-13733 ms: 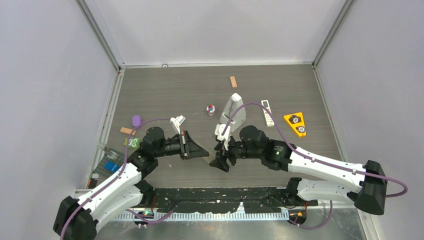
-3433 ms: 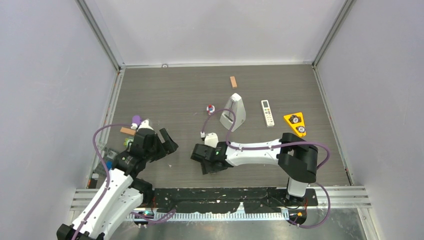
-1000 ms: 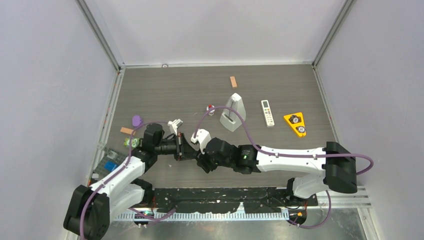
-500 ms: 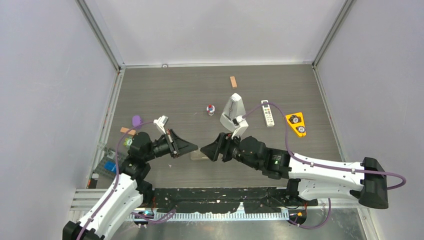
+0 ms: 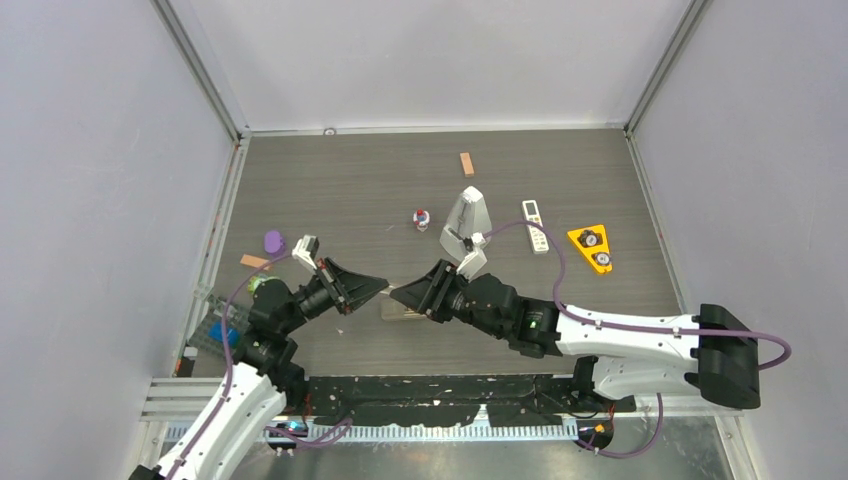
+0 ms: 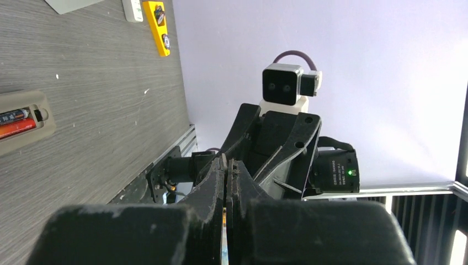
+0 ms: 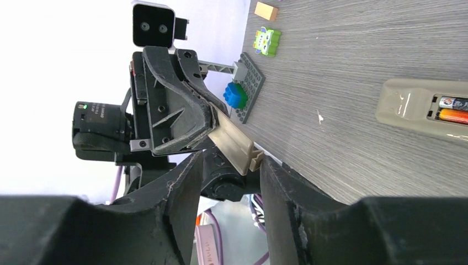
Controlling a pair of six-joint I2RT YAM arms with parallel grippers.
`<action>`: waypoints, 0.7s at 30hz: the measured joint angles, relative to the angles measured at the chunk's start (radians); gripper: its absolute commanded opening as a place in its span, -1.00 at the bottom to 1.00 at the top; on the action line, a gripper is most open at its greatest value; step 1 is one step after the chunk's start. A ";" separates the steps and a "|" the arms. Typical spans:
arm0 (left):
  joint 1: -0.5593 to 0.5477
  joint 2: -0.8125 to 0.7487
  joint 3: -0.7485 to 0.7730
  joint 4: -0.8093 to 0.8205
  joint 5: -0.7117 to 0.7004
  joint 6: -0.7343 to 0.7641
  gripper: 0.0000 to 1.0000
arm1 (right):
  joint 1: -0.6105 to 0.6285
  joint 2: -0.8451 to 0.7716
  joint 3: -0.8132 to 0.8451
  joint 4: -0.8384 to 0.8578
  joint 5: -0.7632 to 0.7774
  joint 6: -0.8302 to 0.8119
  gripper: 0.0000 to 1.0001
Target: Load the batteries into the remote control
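The remote control (image 5: pixel 403 313) lies grey-brown side up on the table, its compartment uncovered. Two batteries (image 7: pixel 452 109), one dark and one orange, lie inside it; they also show in the left wrist view (image 6: pixel 15 121). My left gripper (image 5: pixel 378 286) is shut on the small beige cover (image 7: pixel 234 144), held in the air above the remote's left end. My right gripper (image 7: pixel 230 165) is open, facing the left one. The cover's clip end sits between its fingers, close to the right finger. In the left wrist view the left gripper (image 6: pixel 226 165) shows the cover edge-on between shut jaws.
A grey metronome (image 5: pixel 468 225), a short white remote with buttons (image 5: pixel 535 226) and a yellow triangle (image 5: pixel 591 248) stand behind the right arm. A small toy (image 5: pixel 421 218), an orange block (image 5: pixel 466 163), a purple piece (image 5: pixel 273 241) and a brick plate (image 7: pixel 247 91) lie around.
The two grippers have closed the gap between them above the remote. The cover in the left gripper now reaches between the right gripper's open fingers.
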 measured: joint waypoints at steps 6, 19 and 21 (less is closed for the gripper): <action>0.000 -0.018 -0.025 0.022 -0.009 -0.045 -1.00 | 0.000 0.001 -0.031 0.042 0.003 0.043 -0.23; 0.000 -0.037 -0.082 0.069 -0.010 -0.115 -1.00 | -0.013 0.019 -0.058 0.107 -0.004 0.055 0.04; 0.000 -0.039 -0.092 0.077 -0.010 -0.126 -1.00 | -0.015 0.024 -0.058 0.113 -0.004 0.055 -0.05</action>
